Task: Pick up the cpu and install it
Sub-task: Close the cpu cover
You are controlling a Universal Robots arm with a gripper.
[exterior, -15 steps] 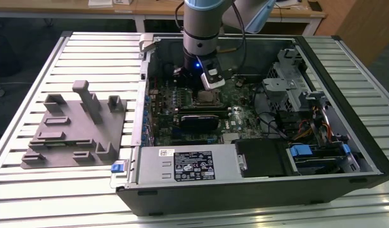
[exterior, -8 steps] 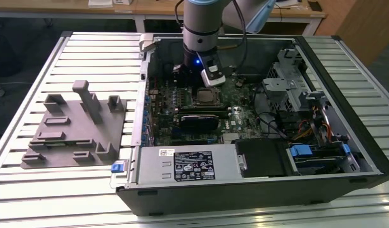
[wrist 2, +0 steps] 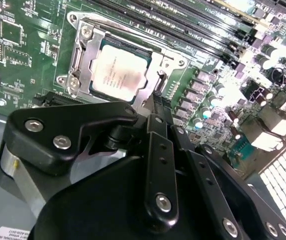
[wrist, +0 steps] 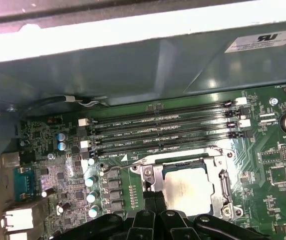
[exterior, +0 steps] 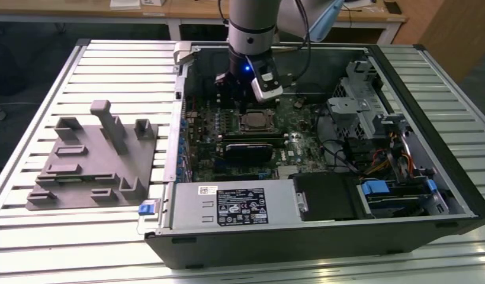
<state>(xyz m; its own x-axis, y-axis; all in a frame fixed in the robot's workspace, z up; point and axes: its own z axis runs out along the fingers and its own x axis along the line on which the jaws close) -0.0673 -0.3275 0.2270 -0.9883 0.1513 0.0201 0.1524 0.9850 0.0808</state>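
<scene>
Pale silver metal tops the cpu (wrist 2: pixel 119 74), which lies flat inside the square metal-framed socket (wrist 2: pixel 81 59) on the green motherboard (wrist 2: pixel 18 60). The frame borders the chip on the sides that show in both wrist views. In the exterior view the cpu (exterior: pixel 256 120) shows as a small light square near the middle of the board.

Just above it hangs the black gripper (wrist 2: pixel 156 100). Its tips are drawn together with nothing between them, and they point at the edge of the socket beside the chip. I cannot tell whether they touch the frame. In the first wrist view the same dark tips (wrist: pixel 153 200) rise just beside the cpu (wrist: pixel 188 187), close to a corner of the frame.

Beyond the socket run four long black memory slots (wrist: pixel 157 132), parallel to one another, and a row of small round capacitors (wrist: pixel 90 187) stands along the socket's other side.

The board lies in an open computer case (exterior: pixel 431 89) resting on its side, with a grey power supply (exterior: pixel 234 204) in the near part and a bundle of cables (exterior: pixel 384 160) towards the exterior view's right. The arm (exterior: pixel 251 23) comes down into the case from above.

On the exterior view's left, well apart from the case opening, a grey moulded tray (exterior: pixel 92 160) with upright blocks sits on the slatted metal table (exterior: pixel 37 236).
</scene>
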